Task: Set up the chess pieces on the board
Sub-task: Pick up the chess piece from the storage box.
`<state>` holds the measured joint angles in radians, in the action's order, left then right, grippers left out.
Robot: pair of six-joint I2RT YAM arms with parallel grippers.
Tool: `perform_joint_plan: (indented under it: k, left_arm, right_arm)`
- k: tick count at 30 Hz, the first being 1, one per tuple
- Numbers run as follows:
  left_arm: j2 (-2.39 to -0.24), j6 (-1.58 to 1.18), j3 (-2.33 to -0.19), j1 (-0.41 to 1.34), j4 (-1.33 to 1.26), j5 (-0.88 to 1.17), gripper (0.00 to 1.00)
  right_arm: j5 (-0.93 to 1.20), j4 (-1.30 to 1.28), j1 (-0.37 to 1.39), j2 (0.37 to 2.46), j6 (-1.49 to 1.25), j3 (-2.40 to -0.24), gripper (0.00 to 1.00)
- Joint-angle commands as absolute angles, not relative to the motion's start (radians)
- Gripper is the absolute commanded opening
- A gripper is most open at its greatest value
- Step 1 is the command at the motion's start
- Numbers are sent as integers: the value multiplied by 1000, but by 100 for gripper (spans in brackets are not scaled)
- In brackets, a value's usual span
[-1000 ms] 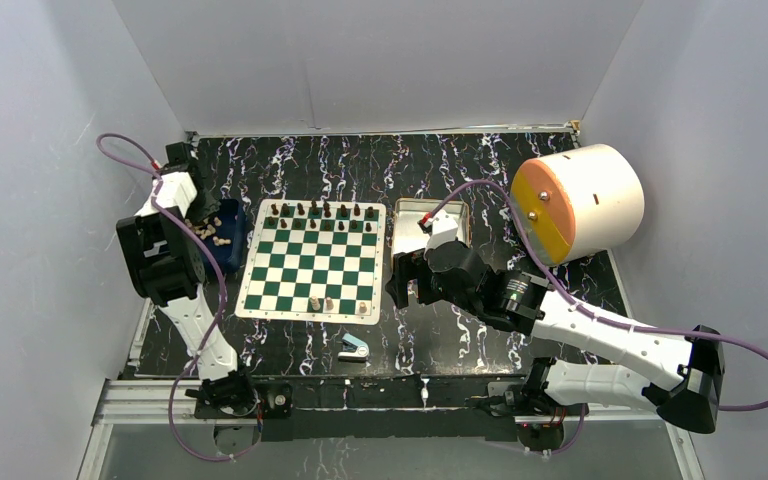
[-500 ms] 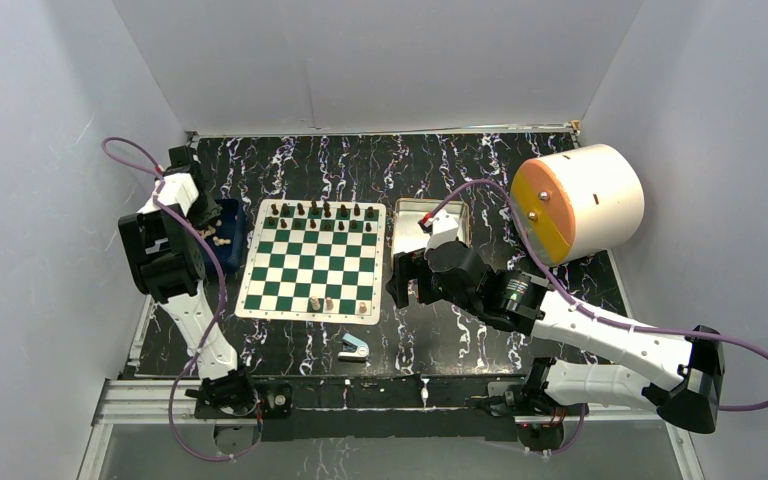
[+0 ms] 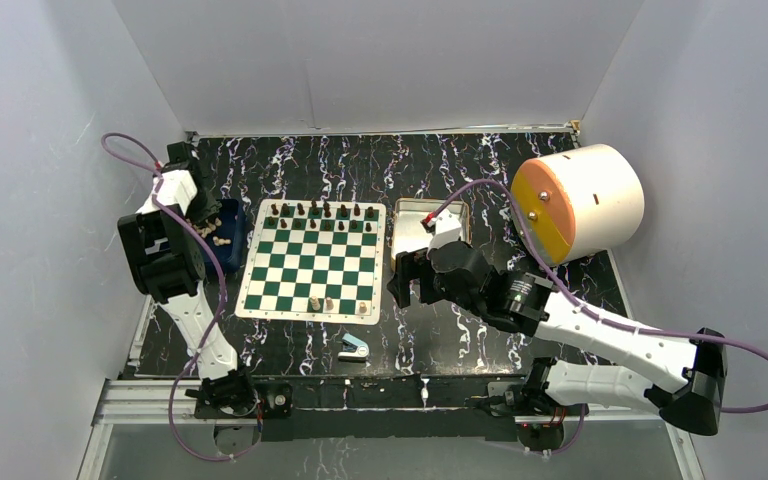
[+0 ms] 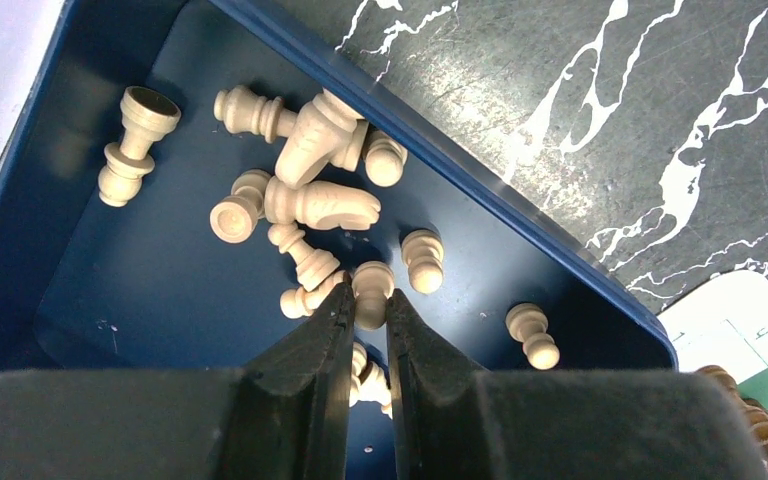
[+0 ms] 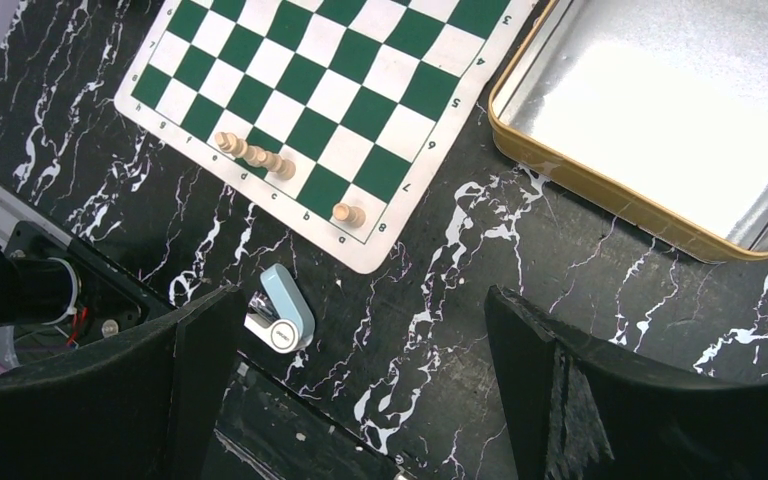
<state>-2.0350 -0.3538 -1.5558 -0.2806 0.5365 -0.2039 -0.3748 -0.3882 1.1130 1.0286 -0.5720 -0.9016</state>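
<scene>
We found the left claw (image 4: pixel 368 300) down inside the blue tray (image 4: pixel 480 160), which sat just off the left edge of the board (image 3: pixel 310 262). Its two black fingers (image 4: pixel 320 350) were nearly together, with only a narrow gap between them, and that gap was filled by a pale pawn (image 4: pixel 372 282) (upright or leaning, we could not tell). Both fingers pressed the pawn's sides, and its round head stood between the tips. Around it, the loose pale pieces (image 4: pixel 310 190) lay scattered on the tray floor, most on their sides, some touching one another and a few apart.

The right claw (image 5: pixel 360 300) hung above the dark marbled table (image 5: pixel 440 300), near the board's near right corner. Its fingers (image 5: pixel 200 350) were spread wide, and it held and touched nothing. A blue-and-white stapler (image 5: pixel 282 315) lay on the table below it, just off the board's near edge, and the open silver tin (image 5: pixel 660 100) lay to the right of the board (nothing showed in the part we could see).

On the board, dark pieces (image 3: pixel 325 212) stood in the two far rows. A few pale ones (image 5: pixel 250 155) stood along the near row, with a single one (image 5: pixel 345 213) further right.
</scene>
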Motion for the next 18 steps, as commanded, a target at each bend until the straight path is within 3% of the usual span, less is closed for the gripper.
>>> perform_joint_plan:
  k: [1, 18]
  left_arm:
    - [-1957, -342, -1595, -286, 587, -197, 12]
    - [-1786, -336, -1555, -287, 669, -136, 12]
  right_arm:
    - [-392, -361, 1110, 983, -572, -921, 99]
    - [-364, -371, 1111, 948, -597, -917, 99]
